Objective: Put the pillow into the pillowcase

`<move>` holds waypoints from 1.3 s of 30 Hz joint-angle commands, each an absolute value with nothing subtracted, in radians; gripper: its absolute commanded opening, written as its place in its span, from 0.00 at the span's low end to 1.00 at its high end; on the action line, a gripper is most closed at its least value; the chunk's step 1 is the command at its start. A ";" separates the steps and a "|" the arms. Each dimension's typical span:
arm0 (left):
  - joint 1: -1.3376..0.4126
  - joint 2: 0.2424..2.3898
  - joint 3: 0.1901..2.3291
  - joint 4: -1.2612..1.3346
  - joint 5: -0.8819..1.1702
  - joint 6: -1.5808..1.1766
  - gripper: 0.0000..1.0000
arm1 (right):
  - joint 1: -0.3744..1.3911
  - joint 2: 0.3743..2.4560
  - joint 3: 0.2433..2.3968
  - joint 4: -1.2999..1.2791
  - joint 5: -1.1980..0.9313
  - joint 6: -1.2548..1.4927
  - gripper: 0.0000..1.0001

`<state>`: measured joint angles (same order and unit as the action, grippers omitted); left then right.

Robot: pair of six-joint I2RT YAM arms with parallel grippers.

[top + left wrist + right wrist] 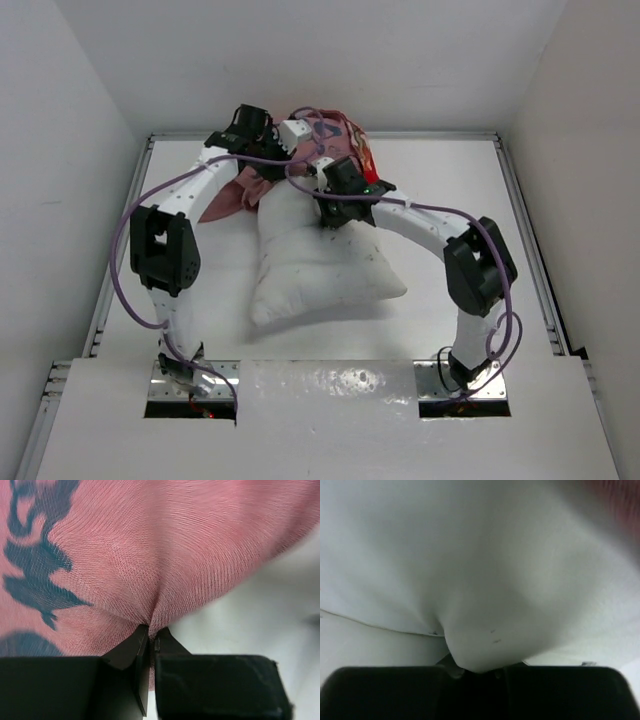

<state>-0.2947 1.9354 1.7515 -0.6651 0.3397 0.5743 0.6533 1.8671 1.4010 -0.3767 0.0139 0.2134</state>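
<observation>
The white pillow (320, 265) lies plump in the middle of the table, its far end reaching the pillowcase (240, 192), which is bunched at the back with its faded pink inside showing and a red printed part at the far right. My left gripper (298, 134) is at the near edge of that cloth. In the left wrist view it (151, 632) is shut on a pinched fold of the pink pillowcase (125, 545). My right gripper (322, 166) is over the pillow's far end. In the right wrist view it (477, 669) is shut on a bulge of the pillow (470, 555).
White walls enclose the table (450, 180) at the back and both sides, with metal rails (530, 240) along its left and right edges. Purple cables (125, 260) loop along both arms. The two wrists are close together at the back centre.
</observation>
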 commanded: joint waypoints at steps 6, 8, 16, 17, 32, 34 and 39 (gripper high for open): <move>-0.394 1.911 2.146 -1.038 0.787 0.759 0.00 | 0.620 1.827 1.513 0.009 -0.079 0.225 0.00; -0.437 1.914 2.141 -1.092 0.860 0.839 0.00 | 0.621 1.801 1.479 0.147 -0.017 0.253 0.00; -0.457 1.898 2.118 -1.318 0.905 0.999 0.00 | 0.480 1.749 1.376 0.400 0.471 0.510 0.00; -0.451 1.893 2.103 -1.318 0.890 1.002 0.00 | 0.474 1.734 1.349 0.440 0.469 0.528 0.00; -0.388 1.907 1.965 -0.991 0.582 0.726 0.36 | 0.647 1.677 1.221 0.328 -0.051 0.598 0.00; -0.380 1.907 1.948 -1.003 0.557 0.724 0.40 | 0.649 1.692 1.215 0.348 -0.098 0.661 0.00; -0.354 1.891 1.957 -1.051 0.521 0.727 0.64 | 0.655 1.692 1.223 0.327 -0.236 0.701 0.49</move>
